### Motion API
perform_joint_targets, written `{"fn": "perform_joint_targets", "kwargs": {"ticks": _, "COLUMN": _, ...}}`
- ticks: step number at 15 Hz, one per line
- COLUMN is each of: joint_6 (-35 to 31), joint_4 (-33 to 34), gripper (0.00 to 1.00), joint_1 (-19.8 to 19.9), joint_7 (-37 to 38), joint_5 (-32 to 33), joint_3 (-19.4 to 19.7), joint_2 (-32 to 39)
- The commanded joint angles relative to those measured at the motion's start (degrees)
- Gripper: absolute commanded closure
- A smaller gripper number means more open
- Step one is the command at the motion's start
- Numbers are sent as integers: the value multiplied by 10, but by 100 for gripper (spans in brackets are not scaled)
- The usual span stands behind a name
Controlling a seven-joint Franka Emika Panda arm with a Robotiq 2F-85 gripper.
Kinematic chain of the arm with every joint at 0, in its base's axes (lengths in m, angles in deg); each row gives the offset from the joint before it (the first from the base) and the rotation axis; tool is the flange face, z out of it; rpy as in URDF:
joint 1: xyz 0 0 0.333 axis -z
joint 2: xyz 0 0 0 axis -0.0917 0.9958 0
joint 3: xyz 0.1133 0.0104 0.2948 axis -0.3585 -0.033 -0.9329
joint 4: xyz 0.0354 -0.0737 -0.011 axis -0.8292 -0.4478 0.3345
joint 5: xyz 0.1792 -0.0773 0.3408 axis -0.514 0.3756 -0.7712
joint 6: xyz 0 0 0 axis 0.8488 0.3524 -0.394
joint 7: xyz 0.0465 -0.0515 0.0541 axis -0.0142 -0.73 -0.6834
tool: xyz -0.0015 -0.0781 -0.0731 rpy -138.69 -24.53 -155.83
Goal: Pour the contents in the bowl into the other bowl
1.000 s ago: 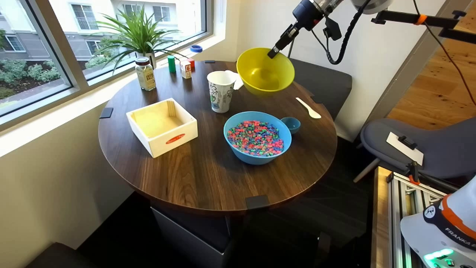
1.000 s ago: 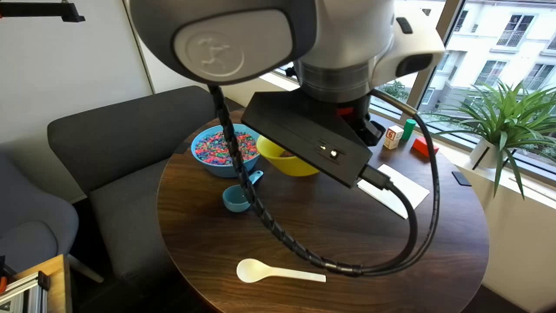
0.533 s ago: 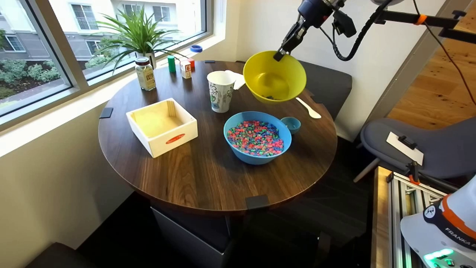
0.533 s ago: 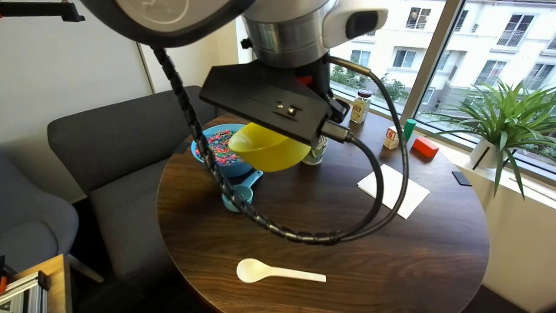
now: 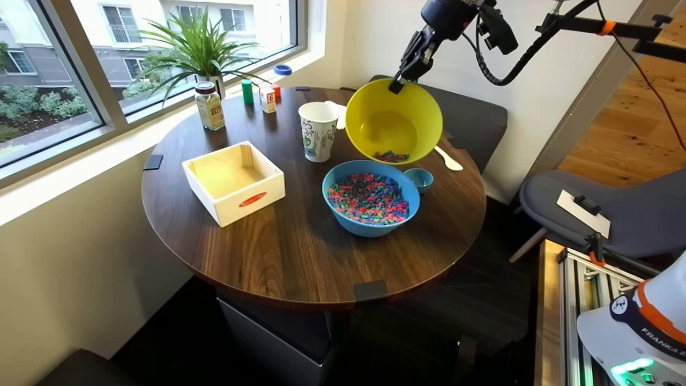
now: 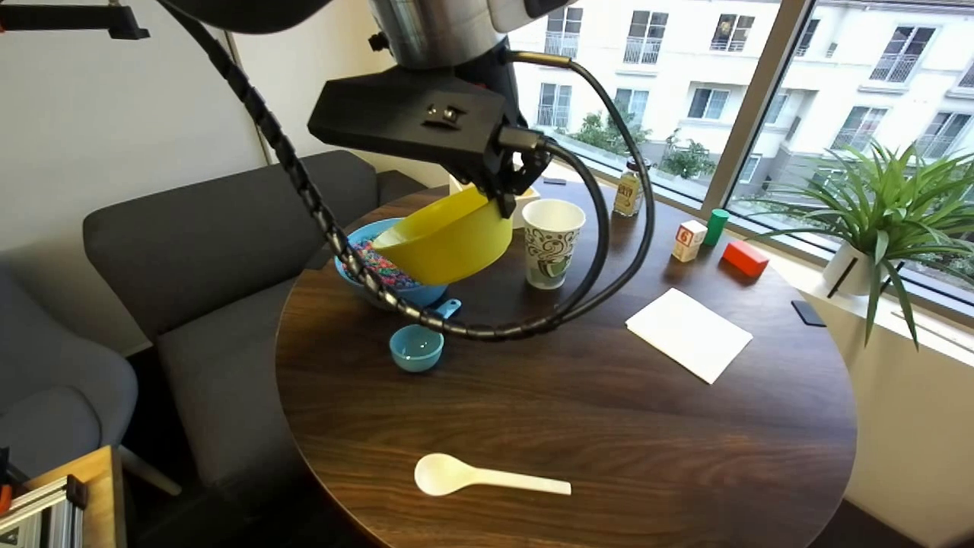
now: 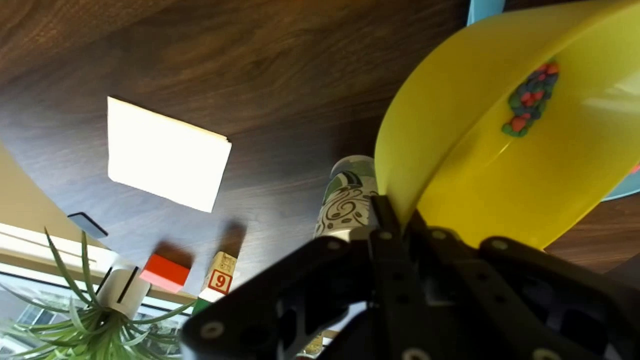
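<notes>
High rim clamped in the gripper, the yellow bowl was held at a sharp tilt, and down by its low lip a little heap of coloured bits was gathered! All was set to be decided by 1 line: from the gripper, down across the yellow bowl, to the blue bowl below. In 1 exterior view that lip was seen right at the blue bowl's edge; whether the 2 were touching could not be told. Plenty of bits were already held below. A touch more reach over the blue bowl, then more tilt, seemed called for, or bits might be dropped onto the table.
</notes>
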Motion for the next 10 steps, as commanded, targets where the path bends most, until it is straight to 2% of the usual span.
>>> {"fn": "perform_joint_targets", "kwargs": {"ticks": 1, "joint_6": 14, "joint_4": -7, "gripper": 98, "joint_1": -16, "joint_7": 39, "joint_5": 56, "joint_3": -11, "joint_2": -13}}
{"fn": "perform_joint_targets", "kwargs": {"ticks": 6, "joint_6": 13, "joint_4": -5, "gripper": 98, "joint_1": -31, "joint_7": 65, "joint_5": 123, "joint_3": -32, "joint_2": -16}}
{"fn": "perform_joint_targets", "kwargs": {"ticks": 10, "joint_6": 2, "joint_4": 2, "gripper": 94, "joint_1": -38, "joint_7": 55, "joint_5": 108, "joint_3": -24, "joint_2": -3}}
